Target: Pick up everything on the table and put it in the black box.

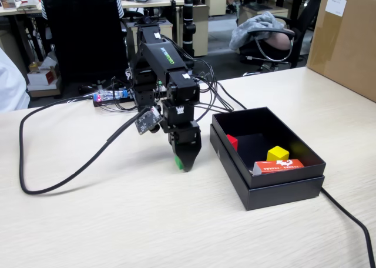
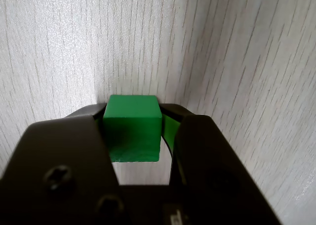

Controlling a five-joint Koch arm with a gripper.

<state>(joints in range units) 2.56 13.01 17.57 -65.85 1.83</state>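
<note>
A small bright green cube (image 2: 132, 126) sits squeezed between my two black jaws in the wrist view. My gripper (image 2: 133, 117) is shut on it, just above or on the beige table (image 2: 237, 52). In the fixed view the gripper (image 1: 183, 164) points straight down at the tabletop, and a corner of the green cube (image 1: 177, 161) shows at its tip. The black box (image 1: 282, 188) lies to the right of the gripper, a short gap away. It holds a yellow cube (image 1: 278, 154), a red cube (image 1: 232, 141) and a red-and-white packet (image 1: 279, 166).
A black cable (image 1: 64, 177) loops over the table left of the arm, and another cable (image 1: 349, 218) runs past the box's right corner. A big brown carton (image 1: 346, 42) stands at the back right. A small circuit board (image 1: 110, 96) lies behind the arm.
</note>
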